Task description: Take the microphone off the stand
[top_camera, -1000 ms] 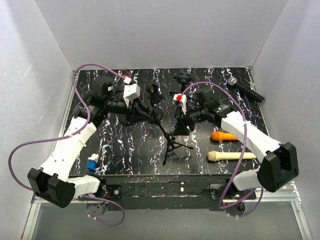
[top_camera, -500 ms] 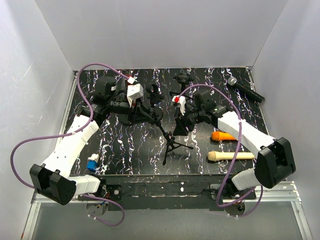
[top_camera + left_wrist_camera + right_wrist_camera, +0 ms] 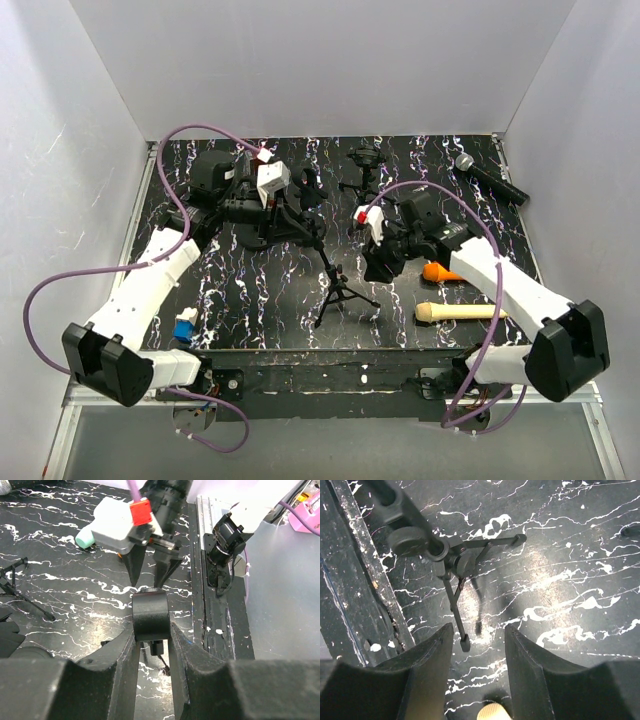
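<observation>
Currently your left gripper (image 3: 152, 626) pinches narrowly on the black barrel (image 3: 150, 611) at the top of the stand (image 3: 337, 290), which leans toward 11 o'clock from its feet near the middle of the marbled table (image 3: 250, 290). Whether that barrel is the microphone itself or its clip, you cannot tell. Your right gripper (image 3: 477, 630) hangs at the stand's 3 o'clock, jaws half apart and empty.

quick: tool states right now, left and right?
Left tool: closed on the stand's clip.
Right tool: open, holding nothing.
</observation>
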